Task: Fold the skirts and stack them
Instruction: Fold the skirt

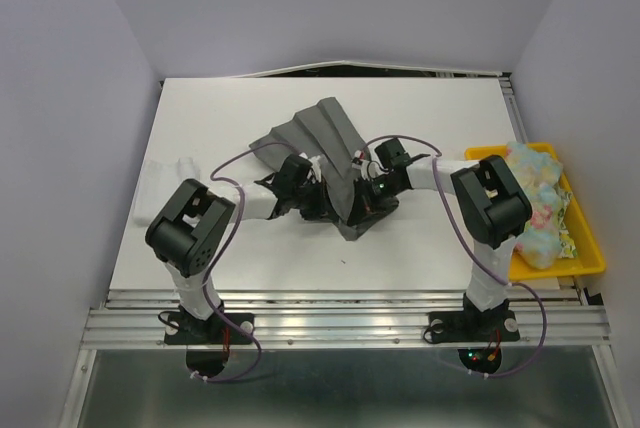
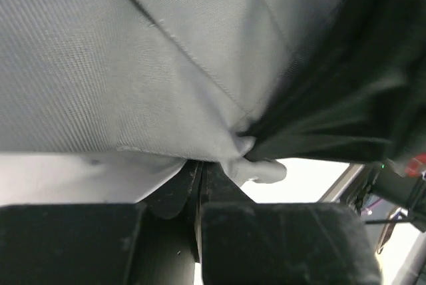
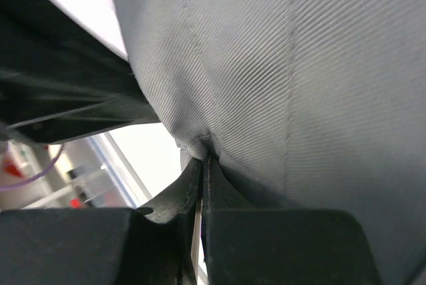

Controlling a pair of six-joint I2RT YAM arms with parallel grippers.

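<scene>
Closed tight on cloth, left jaws and right jaws alike, each pinching a bunched fold of charcoal skirt (image 2: pixel 166 65). Gathered between them on the bench (image 1: pixel 420 248), rest trailing toward far edge.

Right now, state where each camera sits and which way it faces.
Top external: above and behind the bases, looking down on the table, both arms, the grey skirt.
Left wrist: on the left arm, facing along the left gripper, shut on the skirt.
Right wrist: same on the right arm; right gripper shut on the skirt.
Shared: both wrist views show the grey skirt close.
</scene>
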